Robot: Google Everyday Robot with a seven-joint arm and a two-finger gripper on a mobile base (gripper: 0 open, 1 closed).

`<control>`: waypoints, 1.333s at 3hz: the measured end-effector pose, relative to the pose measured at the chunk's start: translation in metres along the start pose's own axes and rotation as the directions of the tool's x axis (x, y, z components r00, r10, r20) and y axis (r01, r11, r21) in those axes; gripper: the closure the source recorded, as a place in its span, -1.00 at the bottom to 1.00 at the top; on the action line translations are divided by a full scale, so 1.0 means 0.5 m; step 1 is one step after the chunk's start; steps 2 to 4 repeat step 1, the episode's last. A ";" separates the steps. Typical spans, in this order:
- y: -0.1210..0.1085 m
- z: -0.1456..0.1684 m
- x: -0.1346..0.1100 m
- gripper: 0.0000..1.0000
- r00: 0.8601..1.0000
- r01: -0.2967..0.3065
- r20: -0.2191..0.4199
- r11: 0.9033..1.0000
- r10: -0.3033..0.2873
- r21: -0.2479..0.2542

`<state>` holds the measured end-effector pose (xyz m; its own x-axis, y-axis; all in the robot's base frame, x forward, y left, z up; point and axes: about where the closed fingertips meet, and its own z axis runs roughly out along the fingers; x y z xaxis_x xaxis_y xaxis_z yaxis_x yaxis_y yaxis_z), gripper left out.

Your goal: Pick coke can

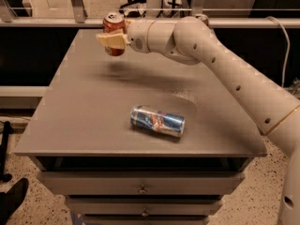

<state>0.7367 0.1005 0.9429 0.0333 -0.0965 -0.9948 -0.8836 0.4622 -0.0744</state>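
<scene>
Camera view shows the gripper (112,39) at the far left of the grey table (70,125), its jaws clamped on the upright coke can (114,24), which hangs just above the tabletop with its shadow beneath. A blue-and-silver can (157,121) lies on its side nearer the front edge, well apart from the arm (225,64) reaching in from the right.

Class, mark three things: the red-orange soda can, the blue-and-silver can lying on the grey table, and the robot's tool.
red-orange coke can (114,25): camera view, upper side wall.
blue-and-silver can (157,121): camera view, middle of its side.
cream two-finger tool (112,39): camera view, between its fingertips, gripping that coke can in the air, far left.
</scene>
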 end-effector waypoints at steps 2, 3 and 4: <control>0.004 0.015 0.008 1.00 1.000 -0.005 -0.011 1.000 0.005 -0.006; 0.004 0.015 0.008 1.00 1.000 -0.005 -0.011 1.000 0.005 -0.006; 0.004 0.015 0.008 1.00 1.000 -0.005 -0.011 1.000 0.005 -0.006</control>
